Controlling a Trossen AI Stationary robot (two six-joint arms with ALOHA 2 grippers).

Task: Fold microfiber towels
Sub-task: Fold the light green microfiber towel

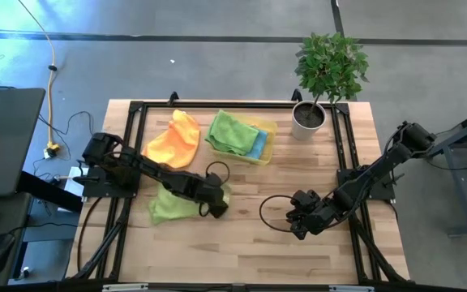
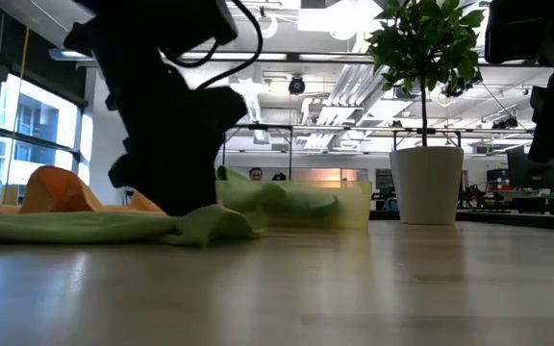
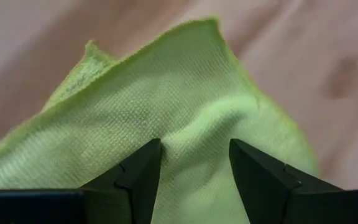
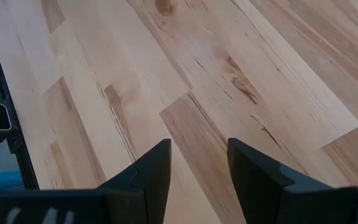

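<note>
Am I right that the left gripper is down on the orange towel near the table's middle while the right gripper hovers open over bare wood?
Not quite: the left gripper is on a light green towel, as the left wrist view shows. The orange towel lies apart, farther back beside the yellow tray. The right gripper does hover open over bare table.

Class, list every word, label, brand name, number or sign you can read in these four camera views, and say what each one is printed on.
None: no view shows readable text.
The light green towel, the yellow tray, the white plant pot and the wooden table carry no visible print.
Bright panels in the room behind the table in the low view are too blurred to read.
</note>
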